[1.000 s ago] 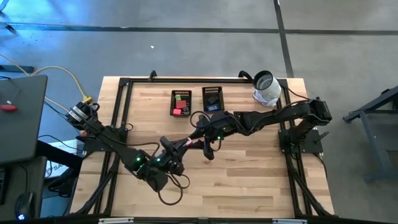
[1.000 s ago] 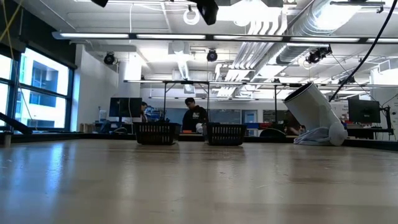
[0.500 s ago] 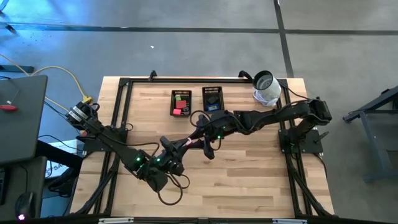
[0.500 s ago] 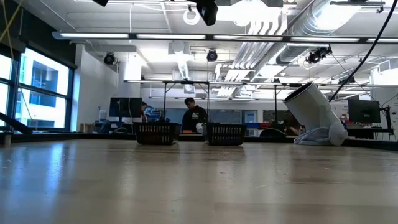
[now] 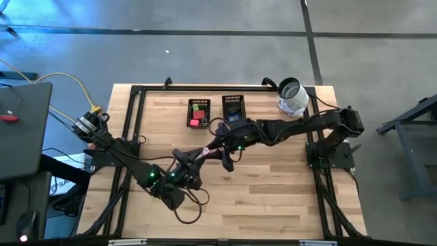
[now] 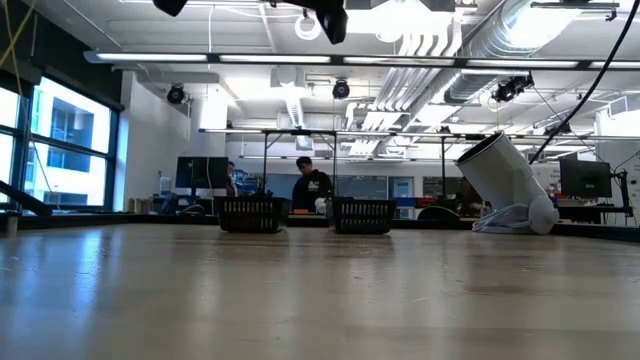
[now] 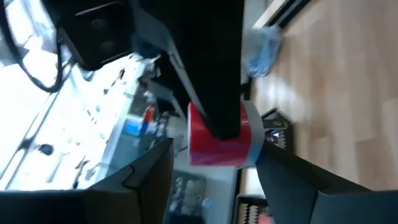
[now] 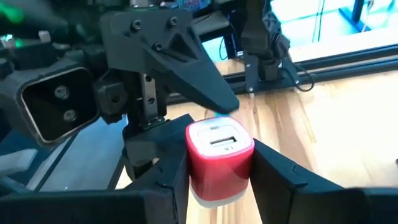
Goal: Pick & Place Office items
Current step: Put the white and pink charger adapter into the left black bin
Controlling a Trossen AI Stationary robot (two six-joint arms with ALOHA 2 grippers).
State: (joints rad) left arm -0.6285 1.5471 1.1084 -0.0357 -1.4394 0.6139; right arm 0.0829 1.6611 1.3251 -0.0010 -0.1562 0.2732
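Both arms shifted slightly since earlier: my right gripper [image 8: 219,180] pinches the red-and-white block [image 8: 219,152] between its fingers above mid-table, my left gripper [image 7: 214,180] spread around it, handover nearly done.

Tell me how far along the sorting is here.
Done: coloured pieces already lie in both mesh trays, red, green and pink in the left tray, blue in the right tray. In hand: a red block, clamped by the right gripper in mid-air, the left gripper open around it. Left: placing that block in a tray.
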